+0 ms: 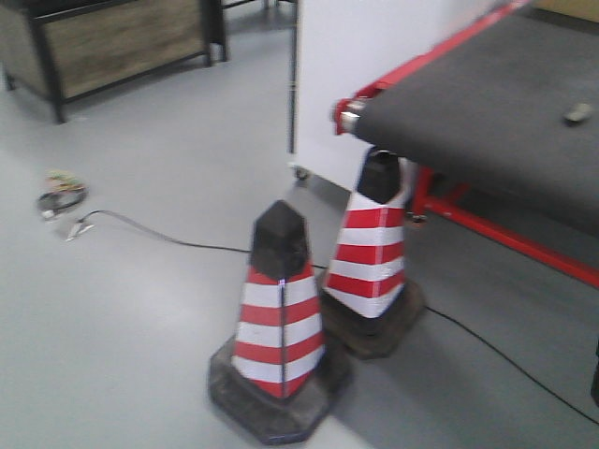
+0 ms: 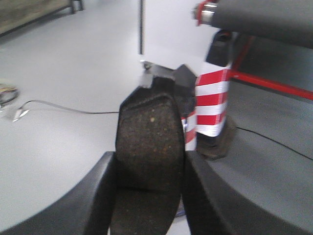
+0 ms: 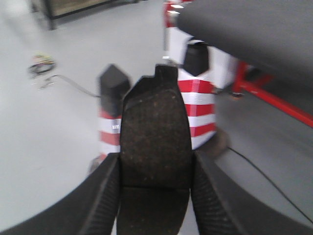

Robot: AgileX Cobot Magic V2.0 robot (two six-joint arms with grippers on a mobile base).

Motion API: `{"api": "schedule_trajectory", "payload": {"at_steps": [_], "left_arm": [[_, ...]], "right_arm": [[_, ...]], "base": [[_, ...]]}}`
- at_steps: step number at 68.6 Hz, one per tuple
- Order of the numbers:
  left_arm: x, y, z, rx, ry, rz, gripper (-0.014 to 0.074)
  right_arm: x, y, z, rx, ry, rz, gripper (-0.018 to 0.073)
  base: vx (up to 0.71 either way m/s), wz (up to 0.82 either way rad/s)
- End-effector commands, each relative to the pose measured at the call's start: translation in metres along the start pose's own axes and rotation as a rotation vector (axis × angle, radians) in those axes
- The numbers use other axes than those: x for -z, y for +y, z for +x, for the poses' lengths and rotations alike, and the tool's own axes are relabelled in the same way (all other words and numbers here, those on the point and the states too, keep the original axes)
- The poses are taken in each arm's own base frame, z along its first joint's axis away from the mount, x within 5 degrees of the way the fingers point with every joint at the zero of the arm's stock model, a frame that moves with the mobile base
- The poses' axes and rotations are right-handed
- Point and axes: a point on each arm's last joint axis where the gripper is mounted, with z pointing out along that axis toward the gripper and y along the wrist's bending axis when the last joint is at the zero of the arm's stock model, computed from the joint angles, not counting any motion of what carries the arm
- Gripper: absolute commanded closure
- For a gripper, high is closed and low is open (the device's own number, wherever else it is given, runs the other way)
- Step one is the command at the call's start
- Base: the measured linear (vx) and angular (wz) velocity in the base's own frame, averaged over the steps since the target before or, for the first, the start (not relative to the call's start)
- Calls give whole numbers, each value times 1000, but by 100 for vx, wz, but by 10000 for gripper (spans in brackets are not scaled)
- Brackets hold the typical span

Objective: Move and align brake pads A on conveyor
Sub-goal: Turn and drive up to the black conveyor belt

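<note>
1. On my left wrist view, the left pincer point(image 2: 149, 196) is clamped on a brake pad point(image 2: 149, 142). The pad stands upright between the two dark fingers point(image 2: 100, 196), in the lower middle of the frame, with its speckled friction face toward the camera.

2. On my right wrist view, the right pincer point(image 3: 155, 196) likewise grips a second brake pad point(image 3: 155, 137). It sits centre frame, upright, pinched at its lower half between the ribbed fingers point(image 3: 210, 196).

3. Both held pads hang over the grey floor point(image 1: 122, 309), not over the belt.

4. In the front view, the conveyor point(image 1: 487, 112) fills the upper right of the frame: a dark belt with a red edge stripe and a red frame below.

5. A small greyish object point(image 1: 578, 114) lies on the belt near the right edge; it is too blurred for me to say whether it is a pad.

6. Two red-and-white striped cones stand on the floor in the front view. The near cone point(image 1: 279, 318) is lower centre, and the far cone point(image 1: 374, 253) is just beside the belt's end roller.

7. A black cable point(image 1: 168, 238) runs across the floor from a small tangle at the left of the frame.

8. A wooden-panelled cabinet point(image 1: 112, 42) sits at the upper left.
</note>
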Motion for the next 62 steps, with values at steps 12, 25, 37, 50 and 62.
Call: {"api": "schedule_trajectory", "payload": {"at_steps": [12, 25, 37, 50, 62], "left_arm": [[3, -3, -16, -3, -104, 28, 603], [3, -3, -16, -3, -104, 28, 603], [3, -3, -16, -3, -104, 28, 603], [3, -3, -16, -3, -104, 28, 603], [3, -3, -16, -3, -104, 28, 603]], "right_arm": [[5, 0, -18, 12, -124, 4, 564], [5, 0, -18, 12, -124, 4, 564], [5, 0, -18, 12, -124, 4, 564], [5, 0, -18, 12, -123, 4, 564], [5, 0, -18, 12, -123, 4, 564]], "base": [[12, -73], [11, -75], [10, -71], [8, -57], [8, -41]]}}
